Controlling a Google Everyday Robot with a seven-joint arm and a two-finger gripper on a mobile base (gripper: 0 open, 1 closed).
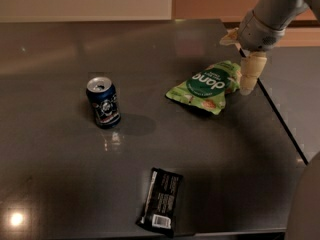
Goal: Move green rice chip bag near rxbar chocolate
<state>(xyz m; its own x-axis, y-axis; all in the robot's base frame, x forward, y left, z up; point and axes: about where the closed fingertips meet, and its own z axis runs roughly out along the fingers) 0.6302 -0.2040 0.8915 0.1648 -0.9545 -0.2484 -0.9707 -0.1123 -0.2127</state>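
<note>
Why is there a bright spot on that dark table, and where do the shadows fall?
Camera view: a reflected light shows as a bright spot at the near left of the glossy dark table. Camera view: the blue soda can casts a soft shadow to its right. Camera view: the tool hangs at the right end of the crinkly light-green chip bag, evenly lit.

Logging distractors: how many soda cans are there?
1. The blue soda can stands upright, left of the green rice chip bag; the gripper is at that bag's right edge.
</note>
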